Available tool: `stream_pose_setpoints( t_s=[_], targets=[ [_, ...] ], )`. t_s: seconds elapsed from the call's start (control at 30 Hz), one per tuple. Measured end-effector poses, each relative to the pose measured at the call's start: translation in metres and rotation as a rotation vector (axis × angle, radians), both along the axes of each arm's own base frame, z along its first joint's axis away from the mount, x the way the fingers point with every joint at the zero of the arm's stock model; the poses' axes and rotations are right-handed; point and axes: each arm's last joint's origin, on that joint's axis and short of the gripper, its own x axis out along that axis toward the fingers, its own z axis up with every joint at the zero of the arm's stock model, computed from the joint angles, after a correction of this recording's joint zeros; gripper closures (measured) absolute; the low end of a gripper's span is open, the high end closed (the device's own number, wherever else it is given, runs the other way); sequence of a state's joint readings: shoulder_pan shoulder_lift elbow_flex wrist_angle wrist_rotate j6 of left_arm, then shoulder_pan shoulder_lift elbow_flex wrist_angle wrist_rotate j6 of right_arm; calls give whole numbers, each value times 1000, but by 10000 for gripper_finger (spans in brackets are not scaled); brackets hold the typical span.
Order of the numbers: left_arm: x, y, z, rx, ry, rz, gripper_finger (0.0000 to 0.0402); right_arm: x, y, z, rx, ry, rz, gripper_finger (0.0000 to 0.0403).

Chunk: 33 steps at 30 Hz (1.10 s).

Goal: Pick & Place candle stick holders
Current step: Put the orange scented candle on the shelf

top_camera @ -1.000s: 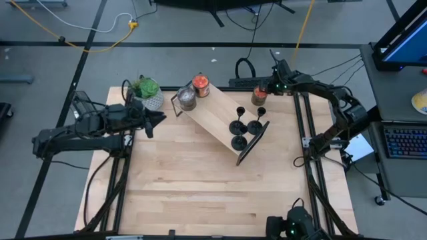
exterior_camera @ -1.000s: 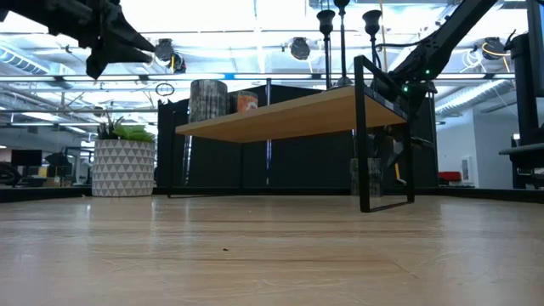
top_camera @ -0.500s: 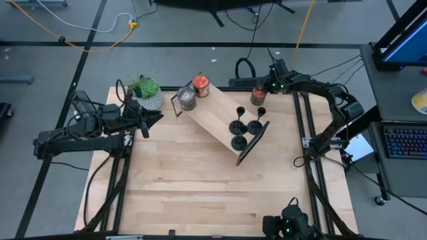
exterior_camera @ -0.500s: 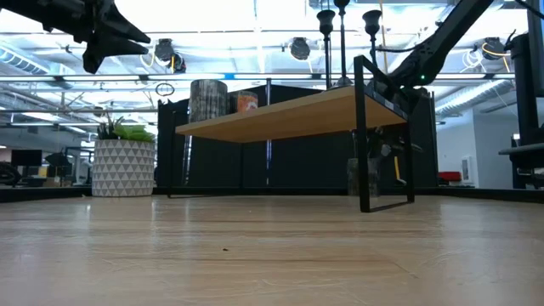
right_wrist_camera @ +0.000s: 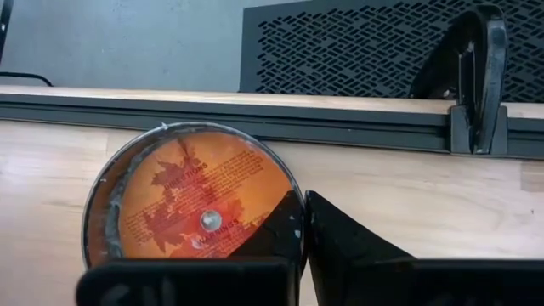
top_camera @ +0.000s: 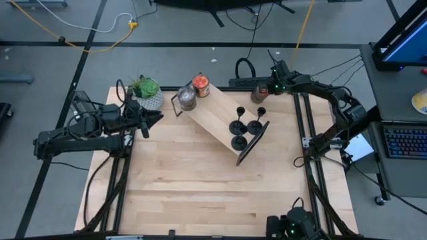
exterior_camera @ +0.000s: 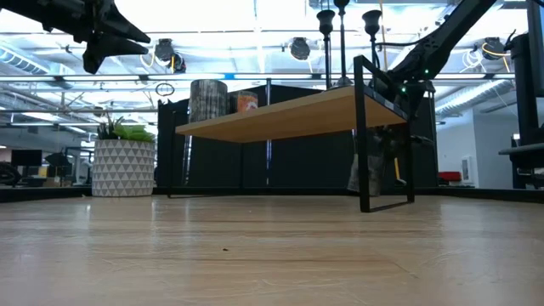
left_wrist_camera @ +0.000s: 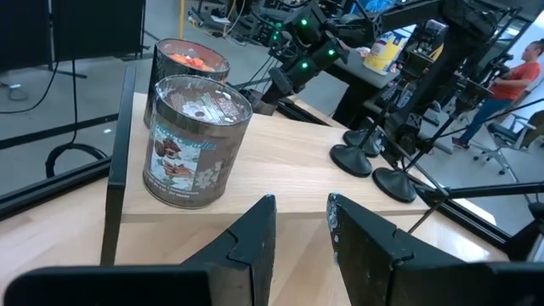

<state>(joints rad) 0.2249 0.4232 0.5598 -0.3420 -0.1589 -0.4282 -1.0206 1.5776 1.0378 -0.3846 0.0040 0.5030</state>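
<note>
Three black candle stick holders (top_camera: 239, 127) stand by their round bases on the right end of a wooden shelf (top_camera: 212, 119); the left wrist view shows them too (left_wrist_camera: 374, 166). My right gripper (top_camera: 265, 90) is at the table's far edge, pointing down at an orange candle jar (right_wrist_camera: 191, 208) that is tipped aslant. Its fingers are shut at the jar's rim. My left gripper (left_wrist_camera: 302, 225) hovers high over the table's left side. It is slightly open, holds nothing and faces the shelf's left end. My right gripper comes at the jar slanting down from above. Its shut fingertips (right_wrist_camera: 285, 217) meet at the jar's rim (right_wrist_camera: 293, 189), one tip over the jar's inside and the other outside it. Whether the rim is caught between them I cannot tell.
Two more candle jars (top_camera: 187, 99) (top_camera: 201, 85) stand on the shelf's left end. A potted plant (top_camera: 147, 90) is at the far left corner. A black cable and a perforated black panel lie just beyond the far edge. Bare wood lies in the table's near half (top_camera: 200, 193).
My right gripper's fingers have drawn together at the jar's rim, while the arm has stayed in place.
</note>
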Motion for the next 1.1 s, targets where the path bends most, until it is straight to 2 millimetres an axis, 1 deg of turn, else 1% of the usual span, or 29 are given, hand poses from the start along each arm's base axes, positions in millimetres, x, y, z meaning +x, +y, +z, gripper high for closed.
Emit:
stream_pose_setpoints(
  t_s=[0.3,0.43,0.53,0.8,0.9,1.1],
  targets=[
    [0,0,0,0,0,-1,286,1,3,3,-4,0,20,402],
    [0,0,0,0,1,-1,286,3,9,15,-44,-24,35,402],
    [0,0,0,0,1,-1,286,3,16,30,-87,-50,49,402],
    [0,1,0,5,4,23,286,-5,41,80,-245,-158,75,402],
    [0,1,0,10,5,45,286,-6,49,108,-297,-174,105,402],
    [0,1,0,11,5,50,286,-2,58,175,-419,-192,196,403]
  ],
)
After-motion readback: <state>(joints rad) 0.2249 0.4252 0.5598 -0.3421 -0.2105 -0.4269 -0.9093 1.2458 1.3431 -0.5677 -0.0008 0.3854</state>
